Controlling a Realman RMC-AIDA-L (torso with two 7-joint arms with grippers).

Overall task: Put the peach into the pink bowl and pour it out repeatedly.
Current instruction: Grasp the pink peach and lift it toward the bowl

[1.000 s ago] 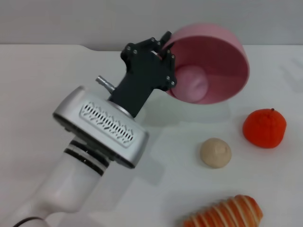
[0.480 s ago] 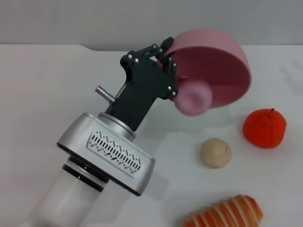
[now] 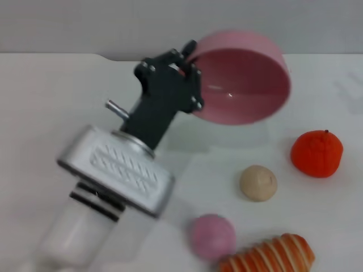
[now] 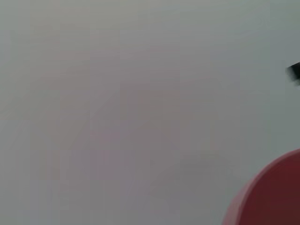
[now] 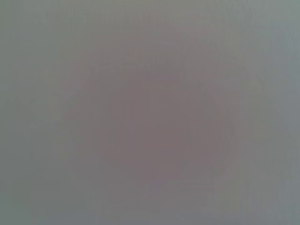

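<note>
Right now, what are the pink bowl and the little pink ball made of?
The pink bowl, tipped in the left gripper, looks like hard glossy plastic: a small bright glint shines inside it. The peach, lying on the table, looks matte and soft, perhaps foam or rubber; it shows no shine.

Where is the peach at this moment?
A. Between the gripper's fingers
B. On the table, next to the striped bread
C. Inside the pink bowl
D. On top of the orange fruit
B. In the head view the peach lies on the table beside the striped bread, while the pink bowl, tipped on its side in the left gripper, is empty.
</note>
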